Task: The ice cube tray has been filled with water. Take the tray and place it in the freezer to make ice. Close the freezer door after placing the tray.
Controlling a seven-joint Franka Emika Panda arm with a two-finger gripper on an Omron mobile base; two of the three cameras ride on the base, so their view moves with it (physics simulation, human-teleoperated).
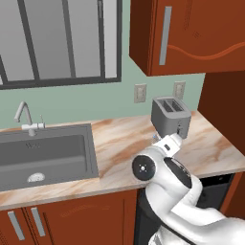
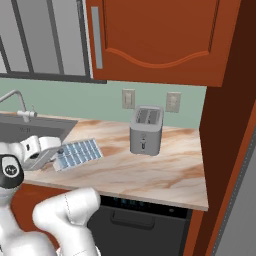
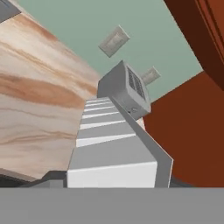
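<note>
The arm (image 1: 177,191) is glossy white, built of fat rounded segments like bent tubes. At one joint sits a round black cap (image 1: 142,167) with a small white mark at its centre, and a dark oval panel sits to the right of it. In the right base view the same black disc (image 2: 10,168) caps a white elbow, with a blocky white hand section (image 2: 40,147) beyond it.
</note>
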